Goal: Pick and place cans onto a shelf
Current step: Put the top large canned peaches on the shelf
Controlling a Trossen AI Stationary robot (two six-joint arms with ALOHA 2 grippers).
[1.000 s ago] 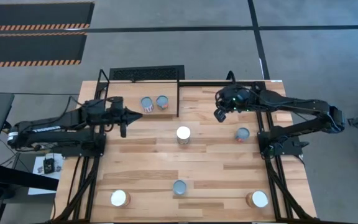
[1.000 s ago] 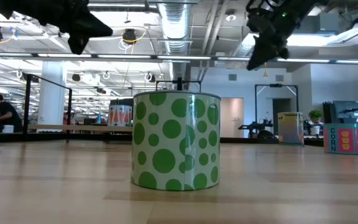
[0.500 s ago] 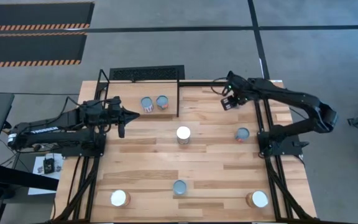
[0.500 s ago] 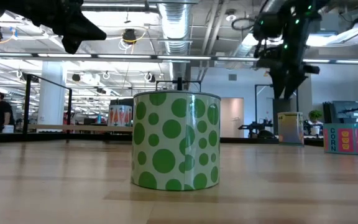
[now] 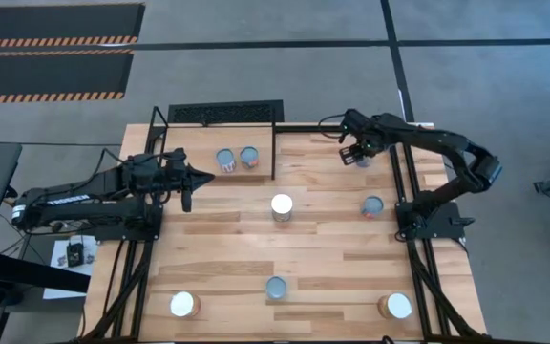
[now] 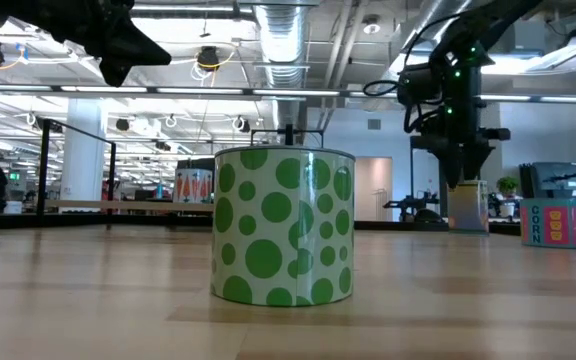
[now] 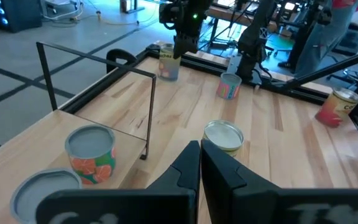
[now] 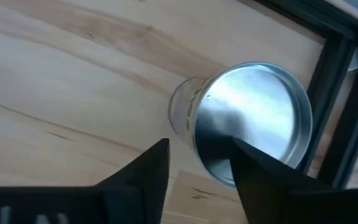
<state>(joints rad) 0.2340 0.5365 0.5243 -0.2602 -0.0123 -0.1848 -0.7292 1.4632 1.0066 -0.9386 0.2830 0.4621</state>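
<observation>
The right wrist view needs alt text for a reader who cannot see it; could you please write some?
Two dark open fingers hang just above a silver-topped can standing on a light wooden table, without gripping it. A black frame bar runs past the can's far side.

Low view: colourful labelled can [image 6: 554, 221], standing far right of the green-dotted white can [image 6: 284, 226], reads "CORN". Left wrist view: red-and-yellow can [image 7: 335, 107] at the table's far edge shows part letters, maybe "CO". Nothing else legible.
</observation>
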